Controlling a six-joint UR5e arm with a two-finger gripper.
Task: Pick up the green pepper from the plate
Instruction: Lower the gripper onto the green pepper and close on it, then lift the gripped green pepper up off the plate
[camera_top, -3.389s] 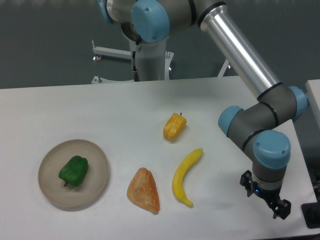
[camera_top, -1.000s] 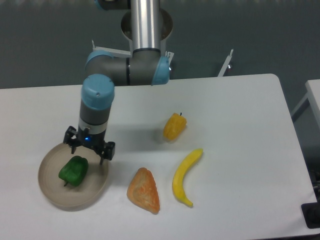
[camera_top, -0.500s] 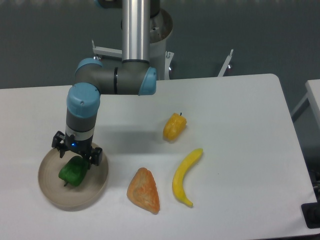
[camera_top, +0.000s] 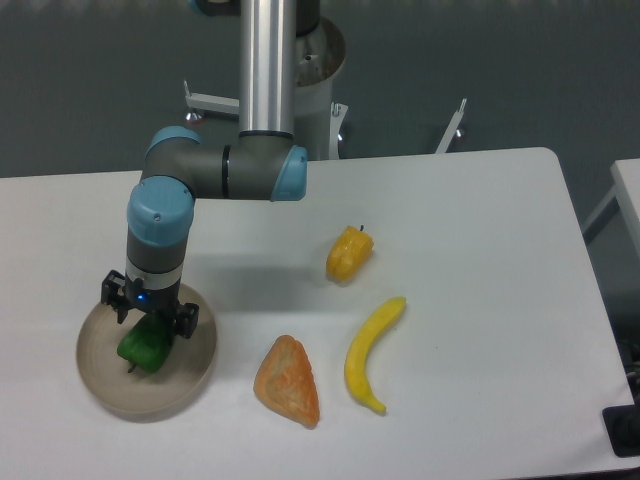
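Camera view: gripper (camera_top: 150, 312) directly above green pepper (camera_top: 142, 346) lying on plate (camera_top: 190, 372), fingers spread either side, not closed. Risk: glossy lobed skin could squirt sideways if fingers close off-centre.

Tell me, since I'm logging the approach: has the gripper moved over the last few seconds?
Yes. The gripper crossed from the table's right edge, past the banana, and now sits over the green pepper on the plate.
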